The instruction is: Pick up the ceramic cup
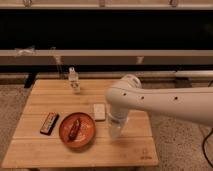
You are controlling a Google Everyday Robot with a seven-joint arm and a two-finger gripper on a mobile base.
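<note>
My arm reaches in from the right, and its white wrist bends down over the wooden table (55,152). The gripper (114,126) points straight down at the table, just right of the red-orange plate (90,125). A pale cream cylindrical shape at the gripper's lower end looks like the ceramic cup (114,133). The gripper covers most of it, and I cannot tell where one ends and the other begins.
The plate holds a dark piece of food (75,129). A flat white block (99,111) lies just left of the gripper. A dark rectangular packet (49,123) lies left of the plate. A small clear bottle (74,80) stands at the table's back edge. A dark shelf wall runs behind.
</note>
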